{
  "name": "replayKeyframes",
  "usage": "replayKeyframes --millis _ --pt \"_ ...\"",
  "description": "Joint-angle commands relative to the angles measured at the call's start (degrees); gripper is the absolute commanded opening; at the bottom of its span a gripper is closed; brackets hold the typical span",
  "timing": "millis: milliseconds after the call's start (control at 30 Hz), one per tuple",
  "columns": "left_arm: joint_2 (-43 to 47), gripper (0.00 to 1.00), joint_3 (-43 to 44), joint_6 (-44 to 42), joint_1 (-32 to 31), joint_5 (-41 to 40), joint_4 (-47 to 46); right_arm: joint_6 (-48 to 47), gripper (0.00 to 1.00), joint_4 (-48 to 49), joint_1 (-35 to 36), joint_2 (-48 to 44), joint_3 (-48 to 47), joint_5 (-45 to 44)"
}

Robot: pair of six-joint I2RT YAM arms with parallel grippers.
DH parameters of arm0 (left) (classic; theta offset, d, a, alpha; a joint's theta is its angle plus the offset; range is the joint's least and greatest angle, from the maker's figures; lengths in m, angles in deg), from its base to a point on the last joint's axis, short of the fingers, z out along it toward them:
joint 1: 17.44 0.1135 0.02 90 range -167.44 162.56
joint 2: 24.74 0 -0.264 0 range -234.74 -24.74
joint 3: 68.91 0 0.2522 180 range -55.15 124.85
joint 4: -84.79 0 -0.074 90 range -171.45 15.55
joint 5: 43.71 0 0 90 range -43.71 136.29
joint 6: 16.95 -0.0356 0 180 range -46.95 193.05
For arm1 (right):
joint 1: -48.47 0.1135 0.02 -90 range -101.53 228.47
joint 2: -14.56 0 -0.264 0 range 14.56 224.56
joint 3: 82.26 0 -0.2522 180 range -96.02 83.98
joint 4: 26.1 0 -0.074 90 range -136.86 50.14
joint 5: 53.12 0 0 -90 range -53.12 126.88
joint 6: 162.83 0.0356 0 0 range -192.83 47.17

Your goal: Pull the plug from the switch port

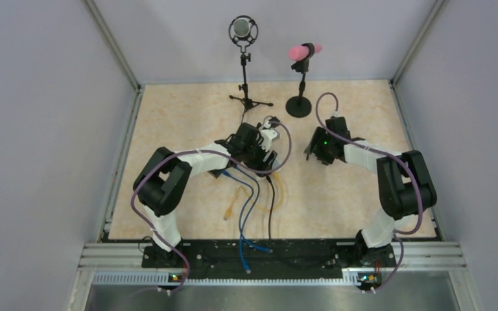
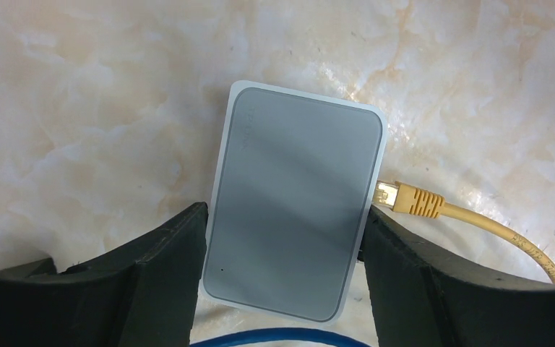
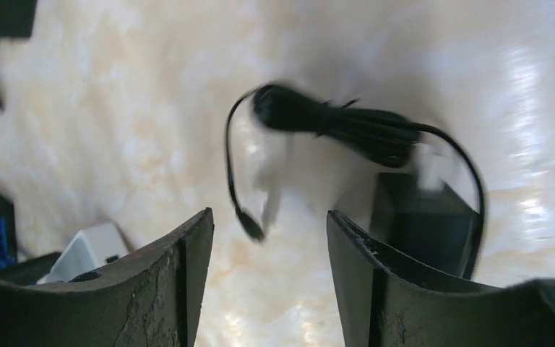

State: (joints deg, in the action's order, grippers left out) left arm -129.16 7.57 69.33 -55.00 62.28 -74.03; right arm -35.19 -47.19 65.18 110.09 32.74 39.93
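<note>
Grey-topped white switch (image 2: 300,181) clamped between left gripper (image 2: 285,235) fingers, yellow plug (image 2: 412,200) just beyond one fingertip, right gripper (image 3: 269,217) spread, empty, blurred black cable (image 3: 332,123) ahead.

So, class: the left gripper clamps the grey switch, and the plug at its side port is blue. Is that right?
Not quite: the plug is yellow, not blue, as the left wrist view shows. The left gripper does clamp the grey switch.
</note>
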Motion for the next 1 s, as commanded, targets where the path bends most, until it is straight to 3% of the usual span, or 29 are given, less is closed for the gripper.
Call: replayKeyframes --millis 0,133,300,333,367,433,467,967 --pt "-3.70 0.32 2.43 2.54 -0.01 1.97 1.77 -3.35 0.59 0.27 -5.82 -1.75 -0.45 -1.70" --pt "-5.15 0.32 3.90 3.60 -0.44 1.72 1.21 -4.66 0.59 -0.64 -8.04 -1.07 -2.10 2.34" --pt "-8.19 0.37 5.32 5.59 -1.28 1.89 1.24 -1.95 0.58 5.40 -7.72 -5.48 2.08 16.56" --pt "-8.84 0.44 5.43 5.79 -1.36 2.08 1.26 -1.29 0.58 6.07 -7.52 -6.79 3.39 17.28" --pt "-9.29 0.64 5.47 6.09 -1.38 2.12 1.39 -0.87 0.59 6.31 -7.38 -7.98 4.44 17.49" --pt "-9.93 0.96 5.38 6.68 -1.46 1.12 1.46 -0.22 0.59 6.44 -7.39 -10.08 6.58 17.89" --pt "-10.03 0.98 5.27 6.92 -1.46 0.48 1.45 0.00 0.59 6.44 -7.39 -11.06 7.46 17.95" --pt "0.76 0.99 3.97 9.80 -0.24 -0.05 1.42 3.05 0.59 9.06 -3.11 -18.20 15.20 21.30"
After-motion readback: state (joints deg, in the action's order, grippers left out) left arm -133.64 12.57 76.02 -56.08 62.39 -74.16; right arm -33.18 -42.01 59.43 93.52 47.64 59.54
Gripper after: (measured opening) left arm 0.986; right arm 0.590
